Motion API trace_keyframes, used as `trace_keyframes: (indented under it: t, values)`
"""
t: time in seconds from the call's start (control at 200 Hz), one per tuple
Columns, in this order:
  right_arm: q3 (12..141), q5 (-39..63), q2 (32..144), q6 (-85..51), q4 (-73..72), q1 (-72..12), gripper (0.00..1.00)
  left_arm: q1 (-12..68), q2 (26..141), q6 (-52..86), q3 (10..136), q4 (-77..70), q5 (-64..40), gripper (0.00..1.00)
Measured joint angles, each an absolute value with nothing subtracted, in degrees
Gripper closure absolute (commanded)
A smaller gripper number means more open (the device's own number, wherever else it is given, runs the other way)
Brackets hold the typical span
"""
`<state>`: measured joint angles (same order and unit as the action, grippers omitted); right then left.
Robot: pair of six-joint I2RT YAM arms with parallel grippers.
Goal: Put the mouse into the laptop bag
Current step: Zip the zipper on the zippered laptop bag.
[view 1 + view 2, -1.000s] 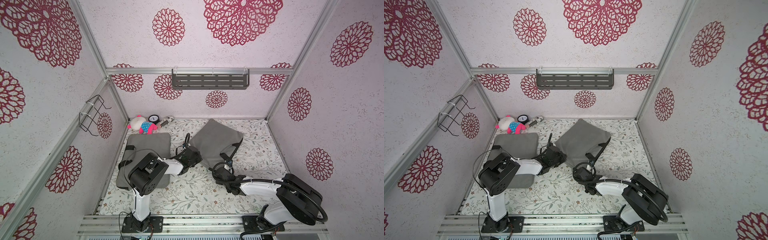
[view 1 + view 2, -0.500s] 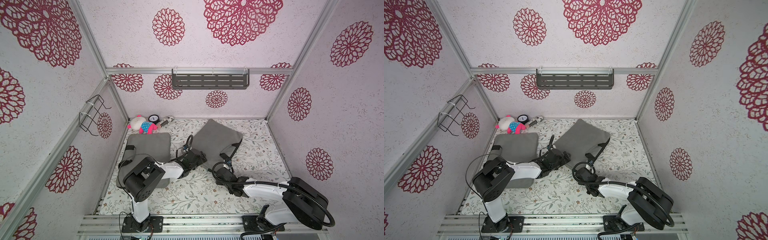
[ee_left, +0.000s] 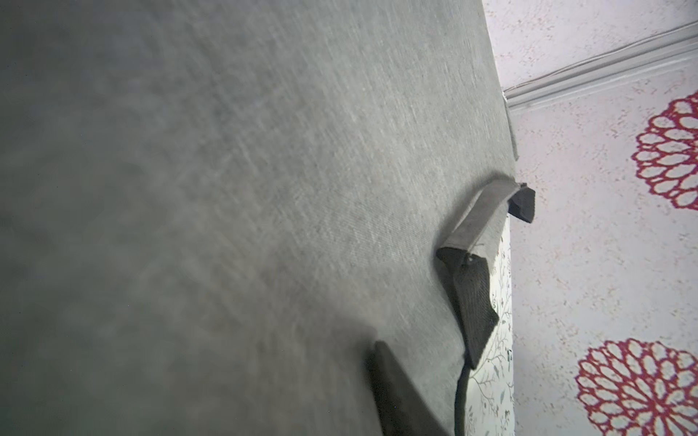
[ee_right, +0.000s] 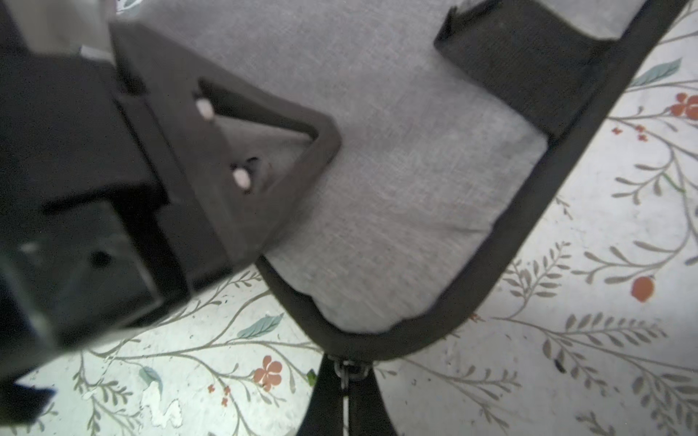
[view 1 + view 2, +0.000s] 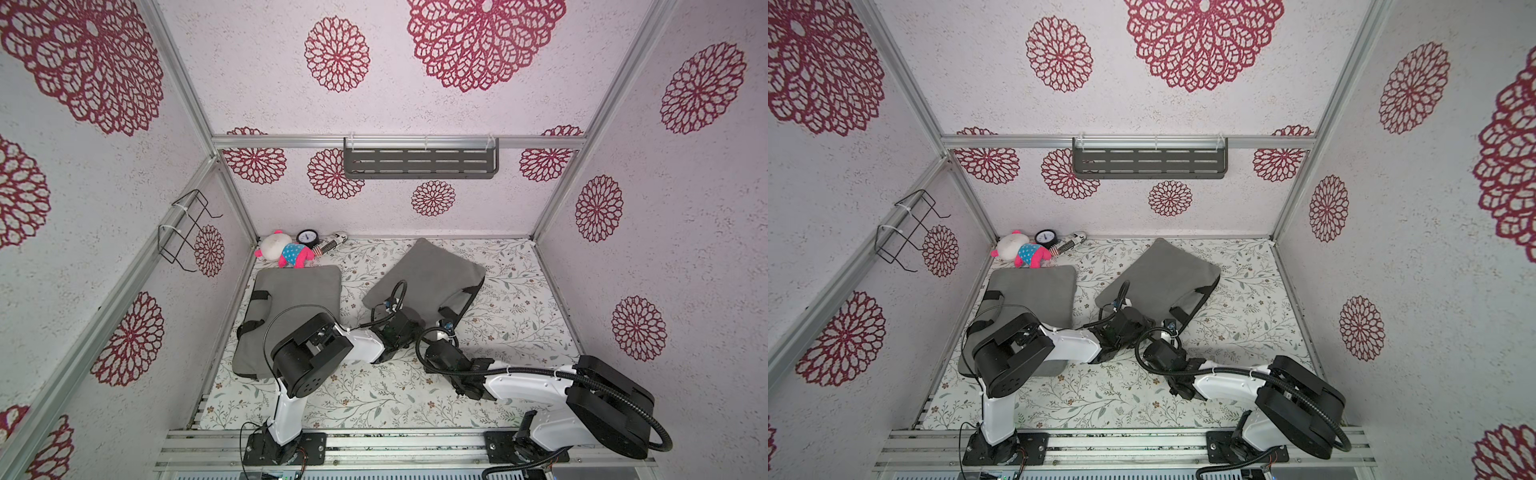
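Two grey bags lie on the floral table: a second bag at left, and the black-trimmed laptop bag mid-table, askew. The right gripper is clamped on its zipper pull. The left gripper meets its near edge, its jaws partly open, and I cannot tell whether they are moving. The mouse cannot be made out.

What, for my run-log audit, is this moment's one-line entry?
left gripper: at laptop bag edge, jaws partly open, motion unclear | right gripper: shut on zipper pull | mouse: not visible

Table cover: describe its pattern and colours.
The table cover is white with grey-green vines and small orange-red flowers; clearest in the right wrist view.
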<state>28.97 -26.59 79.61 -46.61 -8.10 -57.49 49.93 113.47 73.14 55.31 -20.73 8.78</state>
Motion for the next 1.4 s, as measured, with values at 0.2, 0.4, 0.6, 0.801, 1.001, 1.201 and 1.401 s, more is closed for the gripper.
trace_keyframes:
  t: [0.2, 0.4, 0.6, 0.801, 1.001, 1.201, 1.401]
  values:
    - [28.4, -26.3, 80.1, -47.9, -8.5, -55.1, 1.00, 48.5, 111.1, 74.3, 52.8, -21.3, 8.6, 1.00]
    - [27.2, -23.4, 80.2, -48.2, -10.7, -50.7, 1.00, 46.7, 107.7, 72.8, 50.3, -20.2, 6.1, 1.00]
    - [29.4, -19.7, 83.7, -48.7, -13.0, -46.2, 1.00, 46.3, 104.5, 70.3, 49.5, -19.4, 5.8, 1.00]
    - [29.5, -12.1, 85.5, -49.4, -18.2, -43.3, 1.00, 45.4, 101.5, 68.4, 47.4, -19.4, 6.2, 1.00]
    - [25.2, -5.7, 83.6, -42.9, -27.8, -41.7, 1.00, 43.8, 99.0, 66.7, 45.7, -19.0, 5.2, 0.98]
    - [23.5, -6.1, 83.1, -35.6, -32.8, -44.5, 1.00, 40.9, 99.1, 64.9, 45.7, -17.3, 2.2, 0.87]
    - [23.8, -8.6, 86.7, -33.4, -34.7, -46.9, 1.00, 39.3, 101.6, 64.1, 45.9, -15.1, 2.3, 0.38]
